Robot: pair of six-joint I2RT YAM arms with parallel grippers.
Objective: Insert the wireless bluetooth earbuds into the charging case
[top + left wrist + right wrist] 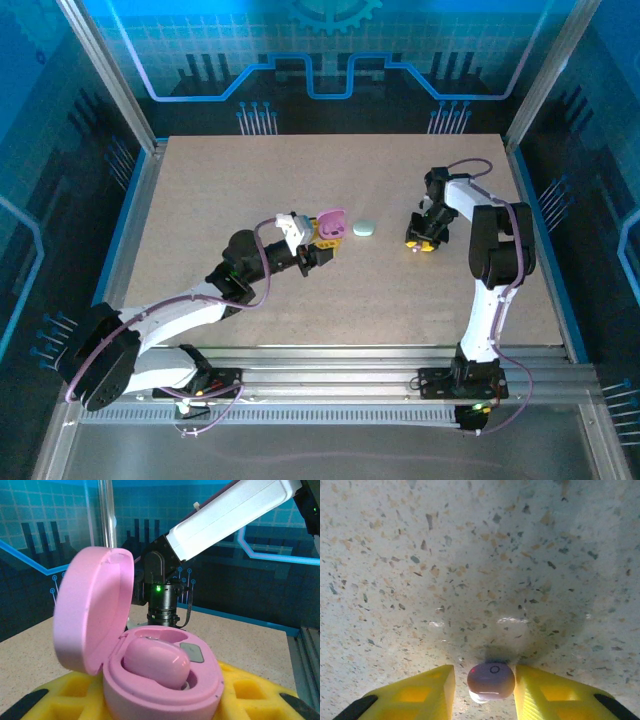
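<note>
Overhead, we see the left gripper (322, 243) near the middle of the table (300, 320), clamped on the open pink charging case (331, 221). A closed mint case (363, 229) lies just at three o'clock of it, and farther toward three o'clock the right gripper (421, 244) points down at the surface. From the left wrist, we find that pink case seated between the yellow fingers (250, 695), its lid (92, 615) swung up at nine o'clock. One pink earbud (156, 665) already sits in the well, and the right arm (230, 515) rises behind at twelve o'clock. From the right wrist, a loose earbud (491, 680) – pale pinkish – lies on the speckled table at six o'clock. The jaws stand narrow around it: the finger at three o'clock touches it, while the one at nine o'clock stands just apart, so we see no firm grip.
</note>
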